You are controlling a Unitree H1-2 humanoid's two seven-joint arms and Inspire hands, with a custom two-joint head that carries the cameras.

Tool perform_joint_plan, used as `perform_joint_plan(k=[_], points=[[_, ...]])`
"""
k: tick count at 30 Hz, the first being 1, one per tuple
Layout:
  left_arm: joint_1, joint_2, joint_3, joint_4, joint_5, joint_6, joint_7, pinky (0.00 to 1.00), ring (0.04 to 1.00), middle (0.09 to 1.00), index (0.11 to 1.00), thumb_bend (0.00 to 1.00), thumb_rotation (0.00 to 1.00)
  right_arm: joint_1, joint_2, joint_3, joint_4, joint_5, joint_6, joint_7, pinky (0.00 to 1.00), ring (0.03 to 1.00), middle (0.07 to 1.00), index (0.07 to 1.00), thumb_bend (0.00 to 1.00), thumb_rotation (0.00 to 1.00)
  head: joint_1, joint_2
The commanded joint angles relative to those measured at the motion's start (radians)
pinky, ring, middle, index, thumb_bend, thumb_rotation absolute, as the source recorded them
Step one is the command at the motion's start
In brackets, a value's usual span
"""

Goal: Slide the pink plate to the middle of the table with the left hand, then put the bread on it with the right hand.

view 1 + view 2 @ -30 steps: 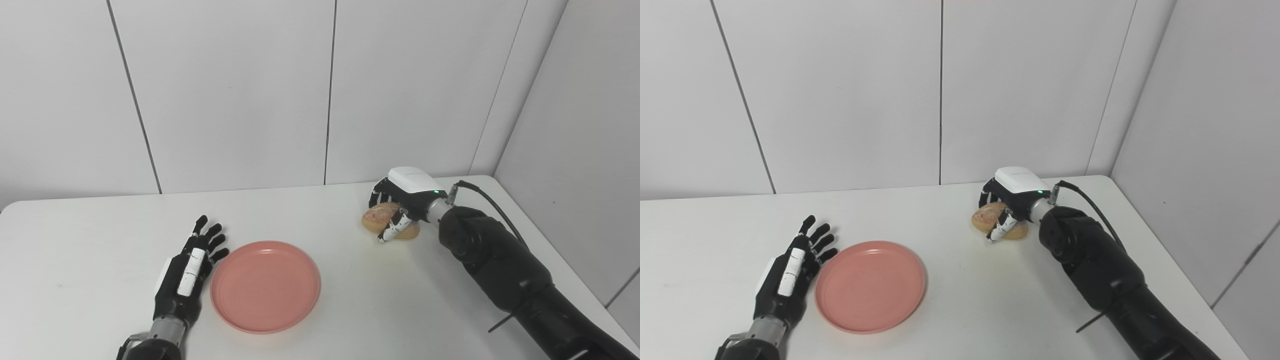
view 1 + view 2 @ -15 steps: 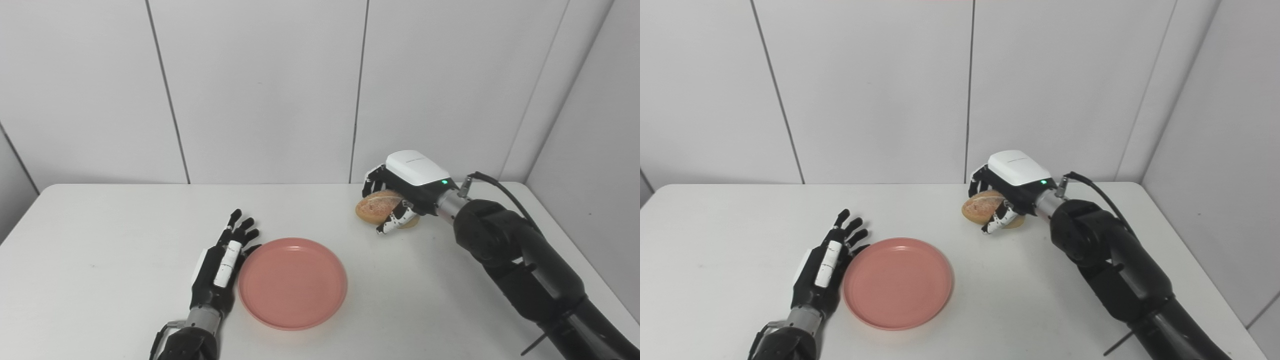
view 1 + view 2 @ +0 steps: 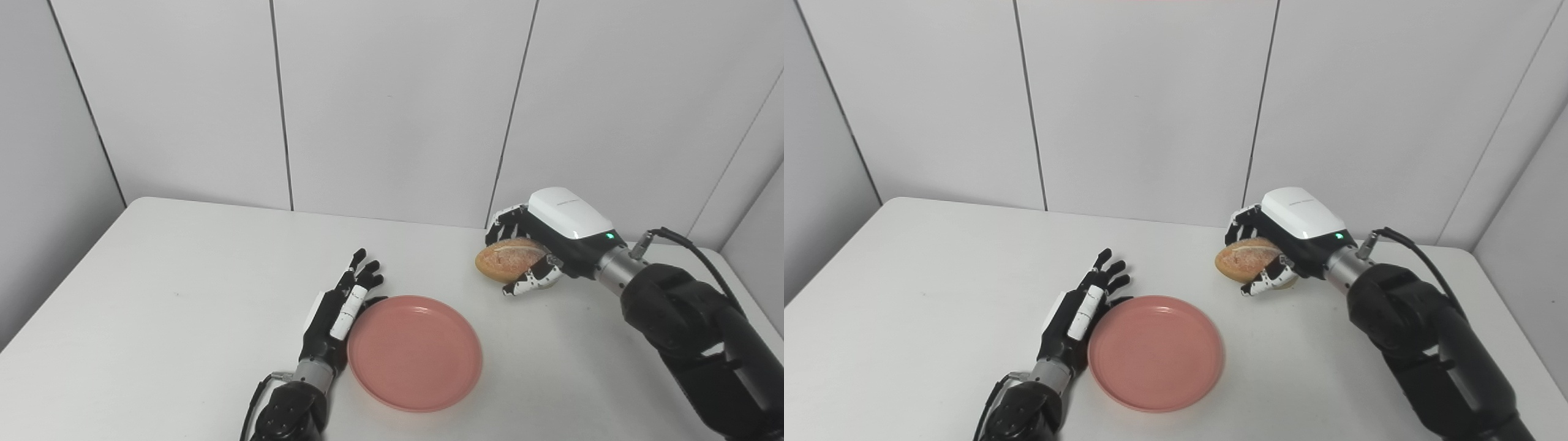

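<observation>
A pink plate lies flat on the white table, near its middle front. My left hand rests open against the plate's left rim, fingers stretched out and pointing away from me. A brown bread roll hangs above the table, to the right of the plate and farther back. My right hand is shut on the bread, fingers curled over its top and thumb beneath. The same grasp shows in the right eye view, with the bread in my right hand.
White panelled walls close off the back and both sides of the table. The table's left edge runs diagonally toward me. A black cable loops from my right wrist.
The camera has swung left, so the whole picture shifted right. My right hand has lifted the bread off the table. The left hand stays beside the plate.
</observation>
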Motion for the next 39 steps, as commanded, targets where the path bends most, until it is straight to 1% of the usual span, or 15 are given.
perform_joint_plan(k=[1,11,16,20,22,23,26,27,28,29,30,34,36,38,39], points=[[0.026,-0.009,-0.006,0.04,-0.003,0.029,-0.005,0.73,0.917,0.938,0.964,0.96,0.81,-0.053,0.01,-0.008,-0.044,0.011,-0.017,0.003,0.35,0.425,0.493,0.502,0.52,0.0,0.001,0.001],[0.024,0.008,-0.002,0.032,0.003,0.038,-0.004,0.73,0.898,0.927,0.956,0.97,0.82,-0.076,0.063,0.001,-0.093,0.006,-0.001,0.071,0.38,0.427,0.504,0.497,0.52,0.0,-0.033,0.009],[0.023,0.013,-0.003,0.029,0.005,0.04,-0.004,0.74,0.892,0.931,0.961,0.97,0.83,-0.087,0.087,0.011,-0.099,-0.012,0.01,0.102,0.35,0.414,0.498,0.509,0.52,0.0,-0.044,0.014],[0.023,0.017,-0.004,0.024,0.005,0.048,-0.005,0.72,0.887,0.922,0.96,0.95,0.83,-0.094,0.114,0.015,-0.097,-0.01,0.016,0.123,0.41,0.442,0.506,0.481,0.52,0.0,-0.053,0.017],[0.023,0.019,-0.004,0.022,0.004,0.052,-0.005,0.72,0.888,0.922,0.96,0.95,0.83,-0.096,0.125,0.019,-0.093,-0.016,0.022,0.136,0.42,0.446,0.507,0.477,0.52,0.0,-0.054,0.018],[0.023,0.019,-0.005,0.02,0.004,0.054,-0.005,0.72,0.887,0.922,0.96,0.94,0.83,-0.097,0.132,0.021,-0.091,-0.021,0.027,0.142,0.46,0.482,0.498,0.463,0.52,0.0,-0.054,0.018],[0.022,0.021,-0.005,0.014,0.003,0.062,-0.004,0.71,0.884,0.92,0.959,0.94,0.83,-0.096,0.148,0.027,-0.086,-0.028,0.043,0.158,0.45,0.492,0.48,0.473,0.52,0.0,-0.055,0.02],[0.023,0.021,-0.005,0.01,0.002,0.064,-0.004,0.72,0.886,0.918,0.959,0.94,0.83,-0.094,0.154,0.03,-0.083,-0.028,0.046,0.165,0.37,0.435,0.478,0.512,0.52,0.0,-0.059,0.025],[0.022,0.022,-0.005,0.008,0.001,0.066,-0.004,0.72,0.887,0.917,0.959,0.94,0.83,-0.093,0.157,0.034,-0.075,-0.026,0.041,0.169,0.35,0.42,0.481,0.522,0.52,0.0,-0.059,0.025],[0.023,0.022,-0.004,0.007,0.0,0.068,-0.004,0.73,0.889,0.916,0.959,0.95,0.83,-0.093,0.159,0.039,-0.065,-0.024,0.032,0.172,0.36,0.419,0.489,0.516,0.52,0.0,-0.059,0.025],[0.024,0.022,-0.004,0.002,0.0,0.071,-0.004,0.73,0.89,0.914,0.958,0.95,0.83,-0.094,0.159,0.044,-0.056,-0.021,0.028,0.178,0.41,0.442,0.495,0.491,0.52,0.0,-0.063,0.031],[0.028,0.014,0.007,-0.007,-0.02,0.079,-0.005,0.74,0.891,0.912,0.947,0.98,0.83,-0.106,0.159,0.061,-0.023,-0.021,0.018,0.199,0.45,0.467,0.507,0.459,0.52,0.0,-0.07,0.038],[0.03,0.009,0.011,-0.011,-0.022,0.081,-0.001,0.73,0.884,0.906,0.936,0.99,0.86,-0.116,0.157,0.073,0.003,-0.024,0.004,0.204,0.47,0.476,0.511,0.451,0.52,0.0,-0.075,0.045],[0.031,0.008,0.011,-0.012,-0.024,0.08,-0.001,0.72,0.88,0.906,0.932,0.97,0.9,-0.124,0.157,0.084,0.029,-0.026,-0.005,0.207,0.42,0.457,0.523,0.453,0.52,0.0,-0.077,0.046],[0.03,0.007,0.011,-0.01,-0.024,0.078,-0.001,0.71,0.879,0.908,0.932,0.96,0.92,-0.131,0.16,0.09,0.061,-0.016,-0.019,0.208,0.37,0.431,0.512,0.48,0.52,0.0,-0.078,0.047]])
